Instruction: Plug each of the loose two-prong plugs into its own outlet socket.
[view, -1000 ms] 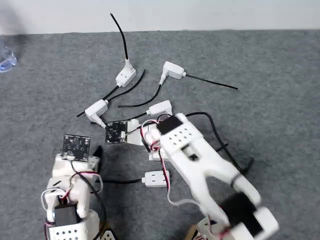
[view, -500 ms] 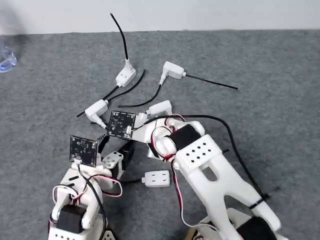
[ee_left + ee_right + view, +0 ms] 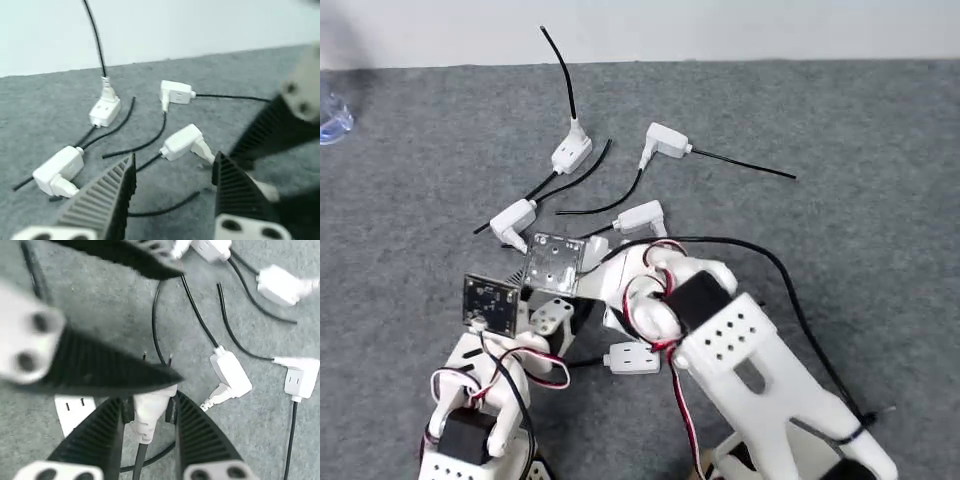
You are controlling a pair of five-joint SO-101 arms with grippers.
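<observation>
My right gripper [image 3: 147,405] is shut on a white two-prong plug [image 3: 150,412], prongs pointing away from the wrist. Just beyond the plug are the dark fingers [image 3: 100,370] of my left gripper. The left gripper [image 3: 175,162] is open with nothing between its jaws. A white outlet socket [image 3: 632,358] lies on the carpet beside both arms, also seen as socket [image 3: 75,412]. Four white sockets with plugs [image 3: 515,218] [image 3: 642,216] already in them lie farther back. In the left wrist view all four can be seen.
Grey carpet [image 3: 860,180] covers the table, with open room at the right and far left. Thin black cords [image 3: 740,163] trail from the white pieces. The right arm's black cable [image 3: 790,290] loops beside its body. A clear bluish object [image 3: 332,115] sits at the far left edge.
The left arm has risen and come forward toward the middle, its gripper now close against the right gripper. The right arm has also risen, staying in about the same place.
</observation>
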